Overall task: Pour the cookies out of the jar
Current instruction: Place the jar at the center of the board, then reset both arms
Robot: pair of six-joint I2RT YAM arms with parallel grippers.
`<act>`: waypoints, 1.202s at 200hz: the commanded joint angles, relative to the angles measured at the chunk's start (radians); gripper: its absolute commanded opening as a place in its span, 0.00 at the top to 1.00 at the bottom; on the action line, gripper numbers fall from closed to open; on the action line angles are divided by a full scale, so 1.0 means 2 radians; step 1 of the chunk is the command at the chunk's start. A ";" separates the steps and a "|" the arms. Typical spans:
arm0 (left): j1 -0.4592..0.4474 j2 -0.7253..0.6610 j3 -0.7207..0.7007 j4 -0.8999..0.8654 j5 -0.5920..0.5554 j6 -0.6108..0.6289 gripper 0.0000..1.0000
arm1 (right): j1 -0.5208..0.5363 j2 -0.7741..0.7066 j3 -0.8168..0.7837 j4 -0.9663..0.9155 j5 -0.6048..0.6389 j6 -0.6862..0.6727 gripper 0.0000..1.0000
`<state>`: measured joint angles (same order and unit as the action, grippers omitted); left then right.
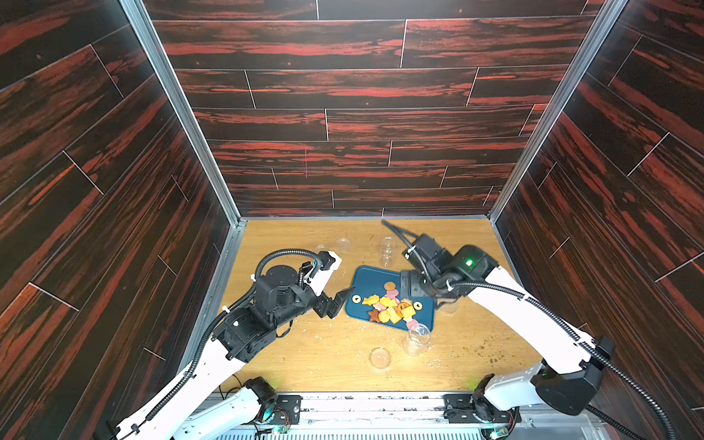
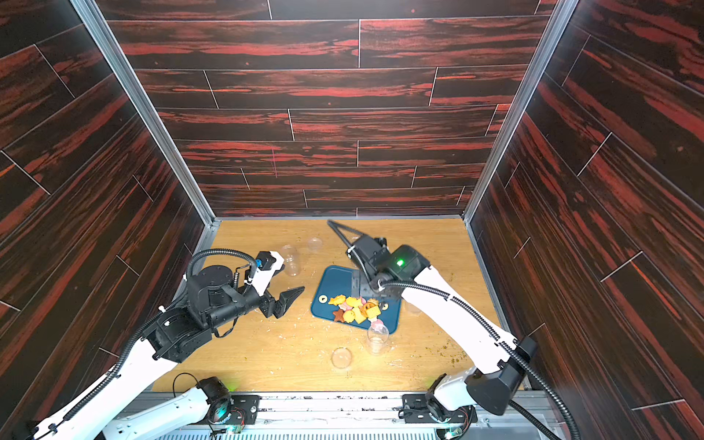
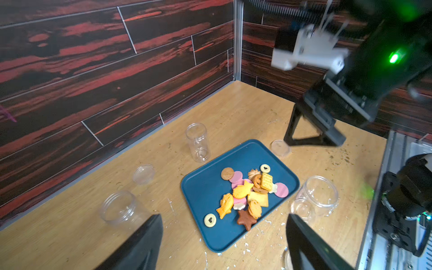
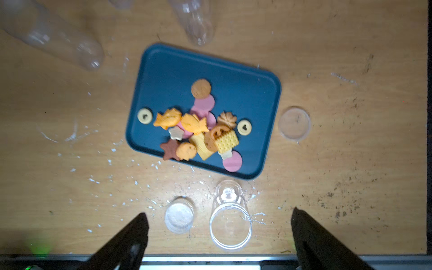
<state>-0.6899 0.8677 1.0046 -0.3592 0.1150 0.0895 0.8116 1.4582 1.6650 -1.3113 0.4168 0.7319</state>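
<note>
The cookies (image 4: pixel 198 126) lie heaped on the blue tray (image 4: pixel 163 70) beneath the right gripper (image 4: pixel 218 212), its jaws spread and empty, with the empty jar (image 4: pixel 230 224) upright just behind it, farther from the idle, open left gripper (image 1: pixel 340 301).

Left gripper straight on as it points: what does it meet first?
Likely the blue tray, at its near edge, then the cookies on it. The left gripper is open; its height is unclear.

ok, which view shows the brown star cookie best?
Right wrist: the star sits large, seen from straight above, at the tray edge. Left wrist shows it too, at a slant. In both top views it is tiny.
</note>
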 commanded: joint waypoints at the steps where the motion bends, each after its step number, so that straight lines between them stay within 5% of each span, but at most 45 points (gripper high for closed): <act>1: 0.002 -0.012 0.017 0.002 -0.010 -0.005 0.14 | -0.011 0.016 0.038 -0.026 0.010 -0.012 0.01; 123: 0.003 -0.125 -0.037 -0.031 -0.035 -0.125 0.12 | -0.073 -0.006 0.085 0.167 -0.065 -0.016 0.01; 191: 0.002 -0.171 -0.057 -0.088 -0.139 -0.152 0.07 | -0.101 -0.079 -0.079 0.485 -0.047 -0.111 0.03; 240: 0.003 -0.132 -0.060 -0.057 -0.242 -0.148 0.00 | -0.128 -0.075 -0.217 0.762 0.011 -0.200 0.06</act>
<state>-0.6891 0.5560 0.8822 -0.5072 -0.2234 -0.1951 0.5938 1.2964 1.3117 -0.1482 0.3691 0.4484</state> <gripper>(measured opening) 0.993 0.931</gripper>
